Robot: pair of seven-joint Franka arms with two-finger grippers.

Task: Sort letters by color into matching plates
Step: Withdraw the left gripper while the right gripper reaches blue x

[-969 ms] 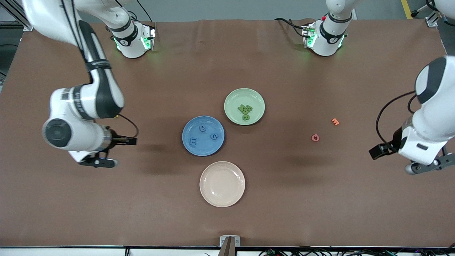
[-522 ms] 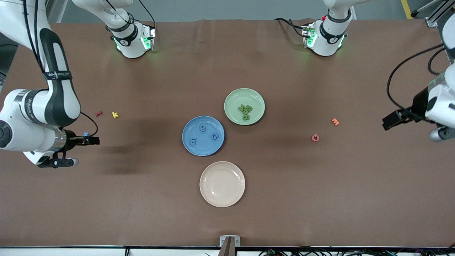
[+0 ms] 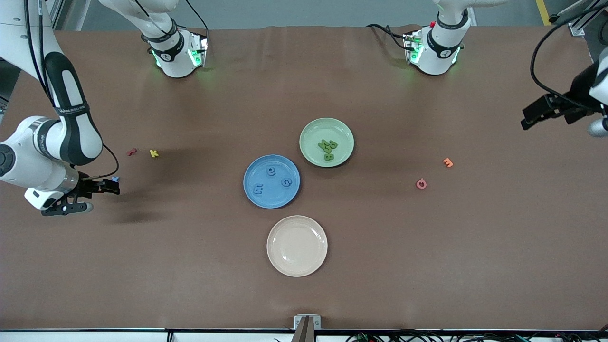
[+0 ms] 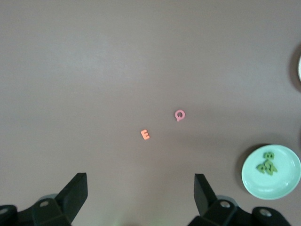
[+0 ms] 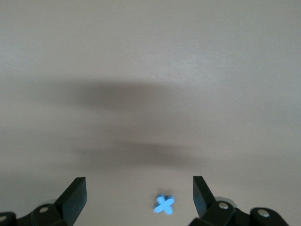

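The blue plate [image 3: 273, 197] holds three blue letters [image 3: 286, 181]. The pale green plate [image 3: 323, 127] beside it holds a small pile of green letters [image 3: 327, 148]; both also show in the left wrist view [image 4: 282, 186]. A blue X letter [image 3: 115, 179] lies on the table toward the right arm's end. My right gripper [image 3: 71, 208] hangs open just above it; in the right wrist view the X [image 5: 164, 204] lies between the open fingers [image 5: 139, 197]. My left gripper [image 3: 596, 127] is open and empty [image 4: 141, 197], high over the left arm's end of the table.
An empty cream plate [image 3: 297, 245] sits nearer the camera than the blue plate. A red letter [image 3: 131, 152] and a yellow K [image 3: 153, 153] lie near the blue X. An orange E [image 3: 447, 163] and a pink Q [image 3: 421, 183] lie toward the left arm's end.
Both arms have swung outward from the plates. The right arm moved toward its end of the table, uncovering the red, yellow and blue letters. The left gripper rose and drew back toward the table's edge.
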